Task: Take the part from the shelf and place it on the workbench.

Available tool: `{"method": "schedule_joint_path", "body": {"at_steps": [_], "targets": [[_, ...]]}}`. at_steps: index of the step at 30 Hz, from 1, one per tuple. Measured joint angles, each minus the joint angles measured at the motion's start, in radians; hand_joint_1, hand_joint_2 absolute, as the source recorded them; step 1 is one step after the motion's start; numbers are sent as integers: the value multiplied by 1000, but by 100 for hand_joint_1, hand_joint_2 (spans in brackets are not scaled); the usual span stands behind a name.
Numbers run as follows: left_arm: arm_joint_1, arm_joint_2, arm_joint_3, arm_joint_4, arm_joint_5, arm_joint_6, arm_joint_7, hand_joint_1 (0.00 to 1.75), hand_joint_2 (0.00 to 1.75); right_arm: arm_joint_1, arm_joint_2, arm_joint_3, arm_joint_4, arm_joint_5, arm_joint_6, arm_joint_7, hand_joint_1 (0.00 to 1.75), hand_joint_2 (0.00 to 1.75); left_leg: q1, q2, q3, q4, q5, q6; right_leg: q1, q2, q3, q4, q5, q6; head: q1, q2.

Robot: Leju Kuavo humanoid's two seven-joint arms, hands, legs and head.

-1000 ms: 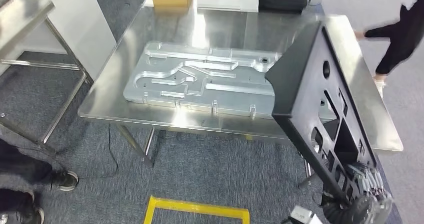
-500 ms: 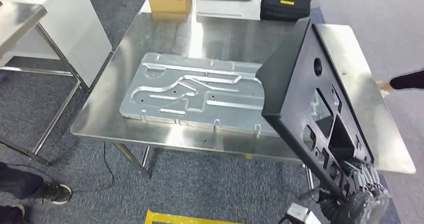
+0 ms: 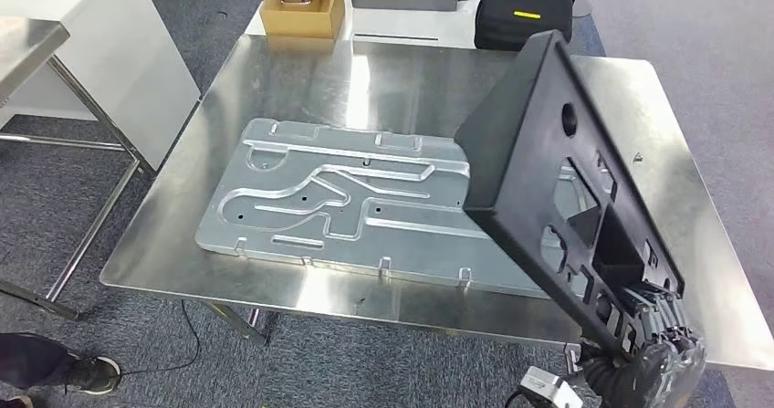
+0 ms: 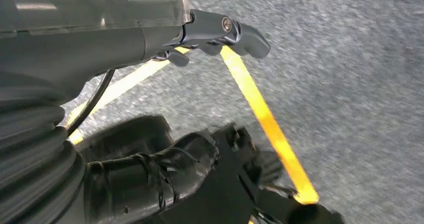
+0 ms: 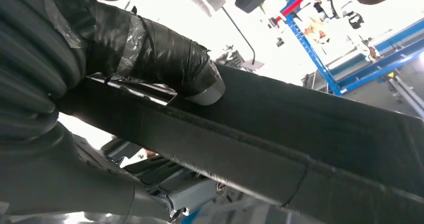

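Your right robot hand grips the lower end of the black panel, low at the table's near right corner. The panel slants up and away from it, tilted over the table and over one end of the grey metal plate lying flat there. Your left robot hand hangs over grey carpet with yellow tape, its fingers loose around nothing.

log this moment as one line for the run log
right hand: holds black part tilted above workbench | left hand: holding nothing | part not yet placed
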Motion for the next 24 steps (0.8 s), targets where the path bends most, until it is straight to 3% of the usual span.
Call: {"method": "schedule_joint_path", "body": {"at_steps": [3,5,6,8,10,12,15,16,18,19,20,21,24], "targets": [[0,0,-3,0,0,6,5,0,175,-6,-1,4,1,2,0,1,175,175,4,4,-102,152,-66,-11,1,-2,33,-9,-19,-11,-1,0],[1,0,-4,0,0,25,17,0,175,-7,-2,5,1,4,0,2,175,175,5,6,-159,193,-95,-15,2,0,54,-9,-37,-11,-1,0],[1,0,-4,0,-1,38,24,0,175,-7,-2,6,1,4,0,3,175,175,5,7,-169,169,-75,-14,3,0,68,-9,-48,-10,-1,0],[3,0,-4,0,-3,55,36,0,175,-8,-2,6,1,4,0,3,175,175,4,7,-161,63,31,-6,4,1,96,-9,-69,-8,-1,0],[3,0,-4,0,-4,61,41,0,175,-10,-2,8,3,4,0,3,175,175,-2,8,-154,-15,105,5,4,2,110,-7,-86,1,-1,0],[1,1,-5,0,-5,63,43,0,175,-11,-2,11,4,4,0,4,175,175,-9,8,-154,-29,113,13,3,4,114,-9,-97,13,-2,0],[0,0,-6,0,-8,66,47,0,175,-13,-3,13,4,4,0,3,175,175,-1,9,-134,-56,124,26,4,2,110,11,-122,27,-3,0],[-2,0,-7,0,-10,67,49,0,175,-15,-4,14,4,4,0,2,175,175,2,9,-126,-64,123,31,3,1,91,50,-142,32,-2,0],[-5,-1,-9,0,-13,69,55,0,175,-17,-5,14,4,6,0,2,175,175,2,9,-117,-67,117,37,-2,0,23,165,-185,41,-1,0],[-6,-2,-9,0,-14,68,56,0,175,-18,-5,14,6,9,0,3,175,175,2,9,-113,-67,112,38,-5,0,-12,212,-193,45,-1,0],[-6,-2,-10,0,-14,65,56,0,175,-19,-7,16,7,15,0,5,172,175,2,8,-109,-67,107,38,-9,0,-33,232,-183,48,-1,0],[-6,-2,-10,0,-14,60,54,0,175,-21,-8,17,9,20,0,8,171,175,2,8,-102,-66,102,37,-12,-1,-40,221,-156,51,-1,0],[-5,-2,-12,0,-14,33,35,0,175,-30,-15,28,17,41,0,19,167,175,2,6,-84,-60,83,28,-16,-1,10,68,-44,51,0,0]]}}
